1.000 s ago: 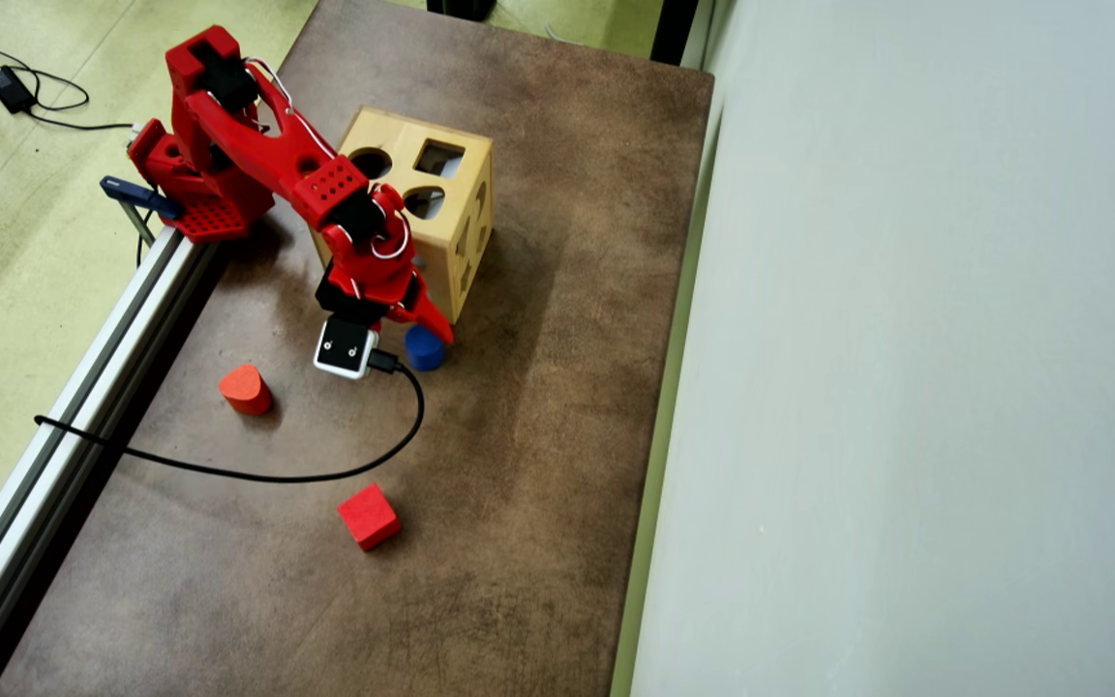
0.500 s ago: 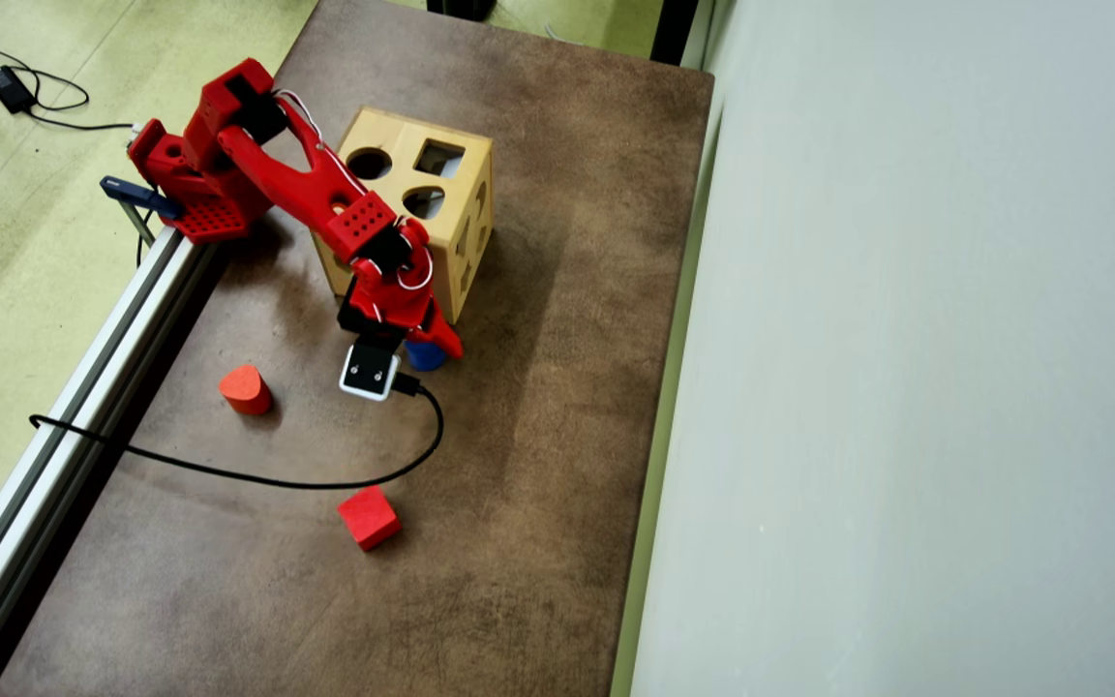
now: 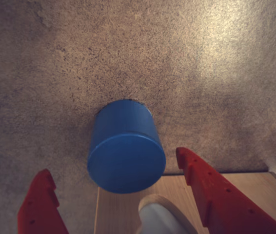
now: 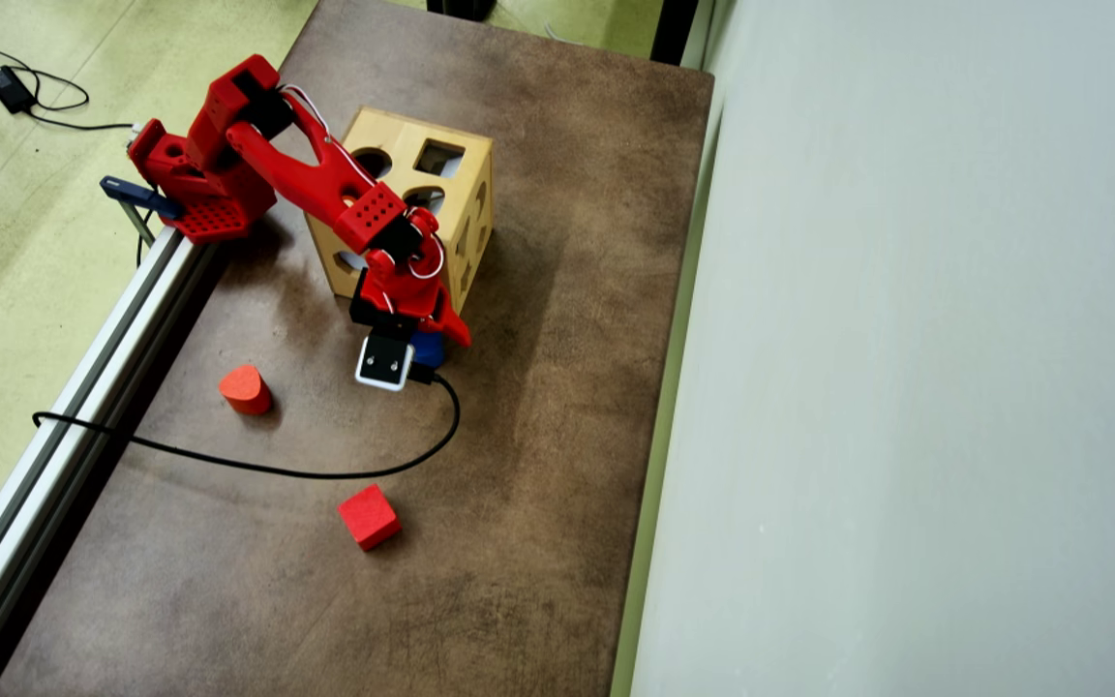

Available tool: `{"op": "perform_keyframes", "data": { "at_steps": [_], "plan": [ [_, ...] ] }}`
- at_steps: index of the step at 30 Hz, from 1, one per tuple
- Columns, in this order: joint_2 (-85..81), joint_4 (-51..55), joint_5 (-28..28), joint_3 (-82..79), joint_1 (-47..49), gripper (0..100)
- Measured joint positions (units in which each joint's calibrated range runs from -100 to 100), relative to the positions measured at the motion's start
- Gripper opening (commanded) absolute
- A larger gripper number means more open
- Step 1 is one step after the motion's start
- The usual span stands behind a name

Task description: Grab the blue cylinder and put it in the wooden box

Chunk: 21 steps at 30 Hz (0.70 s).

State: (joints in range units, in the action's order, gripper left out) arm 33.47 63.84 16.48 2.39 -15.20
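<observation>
In the wrist view, the blue cylinder (image 3: 126, 155) stands upright on the brown counter (image 3: 201, 58), between the two red fingers (image 3: 216, 192) of the hand (image 3: 113, 183). The hand is wide open and holds nothing; there is a gap on each side of the cylinder. At the bottom edge a piece of the wooden box (image 3: 128, 214) shows, very close.

In the overhead view, the hand (image 4: 427, 347) covers most of the cylinder (image 4: 430, 348), just beside the box (image 4: 475, 208). I think a finger could catch on the box wall, or the round block could roll out if the closing is off-centre. The holes in the top of the box look dark; I cannot tell what is inside.
</observation>
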Motion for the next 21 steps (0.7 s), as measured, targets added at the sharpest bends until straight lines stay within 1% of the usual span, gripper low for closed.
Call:
{"op": "perform_keyframes", "data": {
  "at_steps": [8, 11, 14, 18, 19, 21],
  "plan": [
    [4.7, 0.0, 0.0, 3.3, 0.1, 39],
    [5.0, 0.0, 0.0, 3.9, 0.3, 36],
    [5.0, 0.0, 0.0, 3.9, 0.3, 26],
    [5.0, -0.2, 0.0, 3.9, 0.4, 4],
    [5.0, -0.5, 0.0, 4.2, 0.4, 0],
    [5.0, -1.7, 0.0, 4.6, 0.4, 2]
  ]
}}
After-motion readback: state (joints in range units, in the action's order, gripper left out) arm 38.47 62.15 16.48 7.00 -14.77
